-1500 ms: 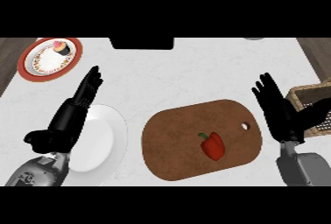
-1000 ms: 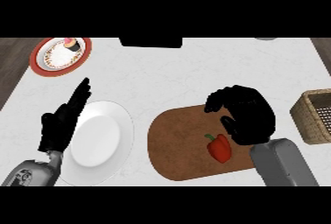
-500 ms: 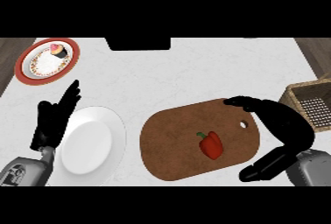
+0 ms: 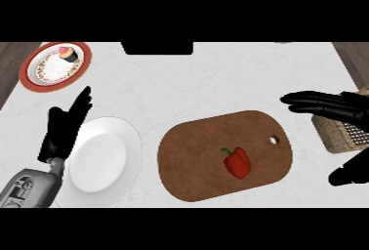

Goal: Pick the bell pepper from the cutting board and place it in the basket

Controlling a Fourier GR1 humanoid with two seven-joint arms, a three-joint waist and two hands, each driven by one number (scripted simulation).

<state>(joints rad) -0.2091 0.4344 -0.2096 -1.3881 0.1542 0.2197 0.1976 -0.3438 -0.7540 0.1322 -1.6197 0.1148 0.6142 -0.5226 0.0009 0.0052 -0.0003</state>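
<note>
Two risks I note from this position. First, my right hand point(image 4: 338, 108) sits at the right edge of the frame, above and to the right of the bell pepper point(image 4: 238, 162), with the fingers pointing toward frame left and the thumb separated far below, near the lower right. If I bring it down on that heading, I judge the fingertips could land on the cutting board point(image 4: 194, 151) short of the pepper or shove it toward frame left instead of enclosing it. Second, the hand overlaps the basket point(image 4: 335, 134) at the right edge; a careless swing could knock the wicker wall and shift the drop target.

Pepper: lying on the brown board, right of its centre, stem toward upper left, clear of the board's handle hole. Nothing touches it.

Right hand: fingers extended and spread well apart from the thumb, holding nothing, no contact with pepper or board that I can see. Whether it touches the basket rim I cannot tell.

Left hand point(image 4: 63, 128): at frame left, fingers straight and pointing up, resting beside the white plate point(image 4: 101, 161), empty.

Pick not yet begun; the basket's inside is mostly out of frame.
</note>
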